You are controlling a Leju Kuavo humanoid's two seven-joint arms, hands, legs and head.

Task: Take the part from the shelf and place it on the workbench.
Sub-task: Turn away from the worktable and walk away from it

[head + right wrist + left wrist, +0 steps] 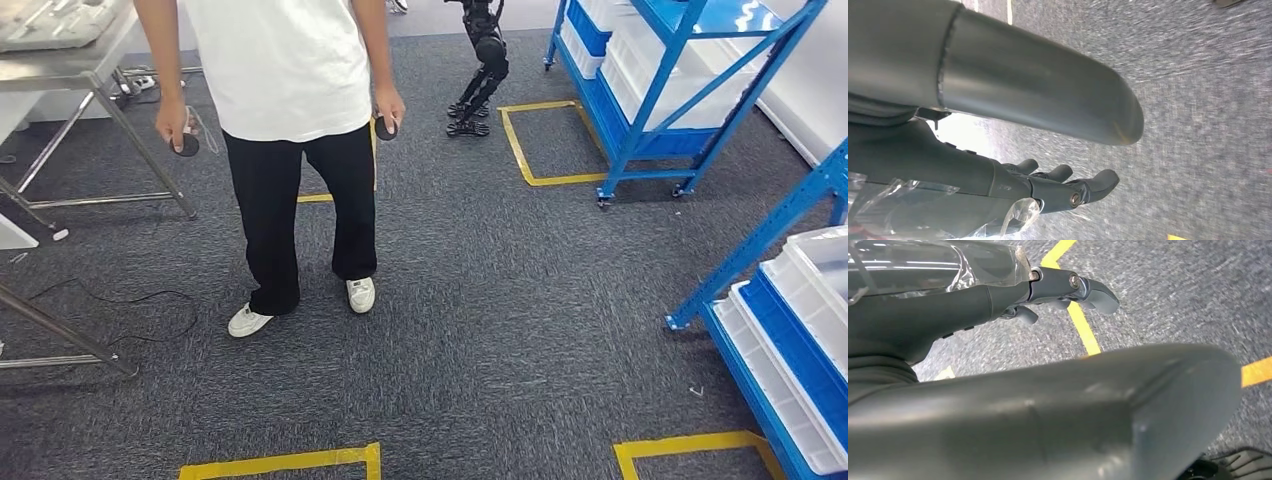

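— Over grey carpet (pixel 520 330), beside the robot's legs: what are the hands doing?

— Both hang low and hold nothing. The left hand (pixel 948 310) has its dark fingers (pixel 1073 287) stretched out, well apart from the thick thumb (pixel 1058 410). The right hand (pixel 948 175) is the same, fingers (pixel 1083 187) slack and thumb (pixel 1048 95) wide of them. Clear film covers the back of each.

— And the part?

— It cannot be made out. By the task it lies on a shelf, and two blue ones stand to the right: the near shelf (pixel 760 240) at the frame's edge and the far shelf (pixel 640 140) beyond a yellow tape square (pixel 545 145).

— What is in them?

— The near shelf carries white bins (pixel 820 260) and blue bins (pixel 790 340) packed close, and the far shelf carries more of both. From this angle no contents are visible. A pale tray (pixel 50 20) rests on the steel bench (pixel 90 65) at far left, and what it carries is unclear too.

— So how should the step go?

— It looks like the approach, with nothing fetched yet. The robot should probably turn right, square up to a shelf and look into the bins before raising an arm, keeping the fingers spread until they are around the part. A person (pixel 285 90) with a dark controller (pixel 386 127) stands between robot and bench, so the walk back calls for a wide berth.
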